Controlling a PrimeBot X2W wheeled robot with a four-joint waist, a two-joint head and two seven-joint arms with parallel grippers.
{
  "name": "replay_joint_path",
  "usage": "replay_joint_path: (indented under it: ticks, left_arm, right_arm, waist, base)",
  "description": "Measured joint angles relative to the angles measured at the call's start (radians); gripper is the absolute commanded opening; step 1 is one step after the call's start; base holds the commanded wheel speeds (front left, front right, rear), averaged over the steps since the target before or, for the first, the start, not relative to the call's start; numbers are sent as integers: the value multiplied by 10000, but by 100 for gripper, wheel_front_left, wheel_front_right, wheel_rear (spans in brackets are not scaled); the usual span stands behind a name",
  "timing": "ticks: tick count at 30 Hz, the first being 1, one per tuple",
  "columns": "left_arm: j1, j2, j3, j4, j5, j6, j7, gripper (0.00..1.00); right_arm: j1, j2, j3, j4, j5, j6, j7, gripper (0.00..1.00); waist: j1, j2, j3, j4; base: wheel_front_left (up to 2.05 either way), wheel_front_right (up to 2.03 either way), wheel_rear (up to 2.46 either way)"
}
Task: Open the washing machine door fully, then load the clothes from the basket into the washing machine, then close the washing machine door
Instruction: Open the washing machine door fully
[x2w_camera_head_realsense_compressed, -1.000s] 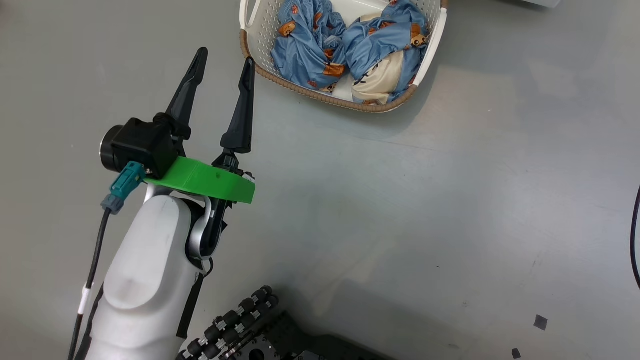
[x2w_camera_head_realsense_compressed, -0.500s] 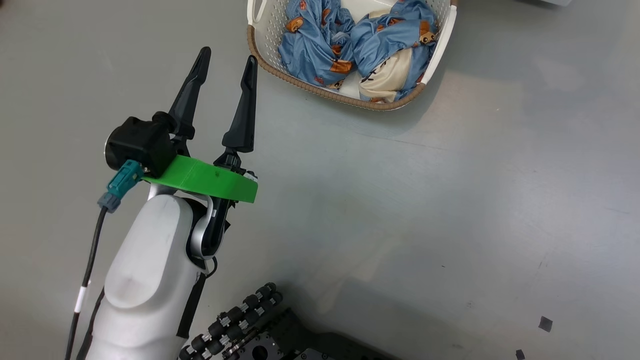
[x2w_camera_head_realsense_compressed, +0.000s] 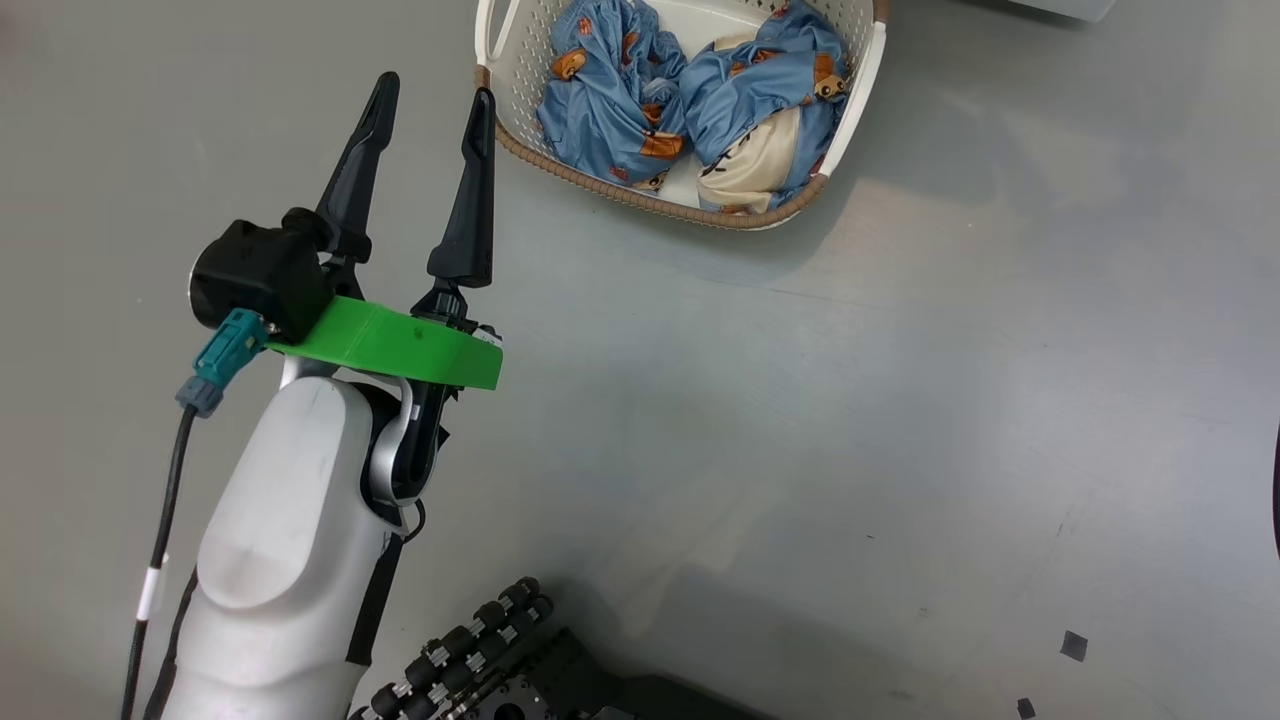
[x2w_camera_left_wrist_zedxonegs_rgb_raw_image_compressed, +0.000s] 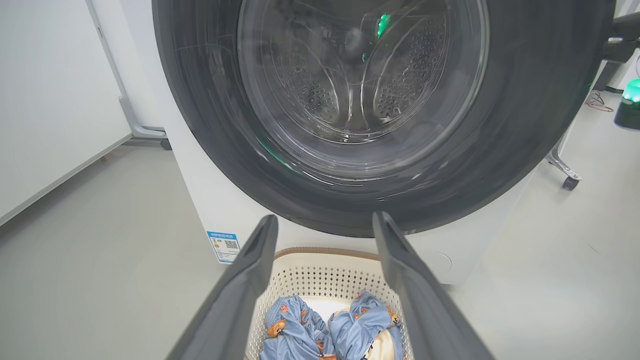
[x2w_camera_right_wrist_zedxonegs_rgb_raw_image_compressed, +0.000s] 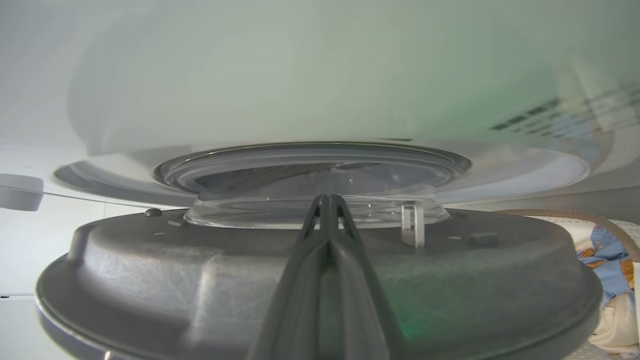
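On the grey floor by our left gripper, fingers spread and empty, the clothes lie in the basket; our right gripper, fingers together, faces the washing machine door

clear: floor round basket, top open | blocked: washing machine door across washing machine front, just behind basket

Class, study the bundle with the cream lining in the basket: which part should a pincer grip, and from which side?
Probably the bunched blue folds on top of the bundle, coming down from above: the basket walls close off its sides, and the raised creases give a ridge to pinch.
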Motion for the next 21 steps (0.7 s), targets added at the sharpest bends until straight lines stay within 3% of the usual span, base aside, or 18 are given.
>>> replay_joint_path:
  ticks: [21]
  left_arm:
    - [93, 0, -42, 102, 163, 0, 0, 100]
  right_arm:
    - [1318, 238, 59, 211, 1216, 397, 2102, 0]
  waist:
    - [0, 0, -760, -182]
  base:
    - [0, 0, 0]
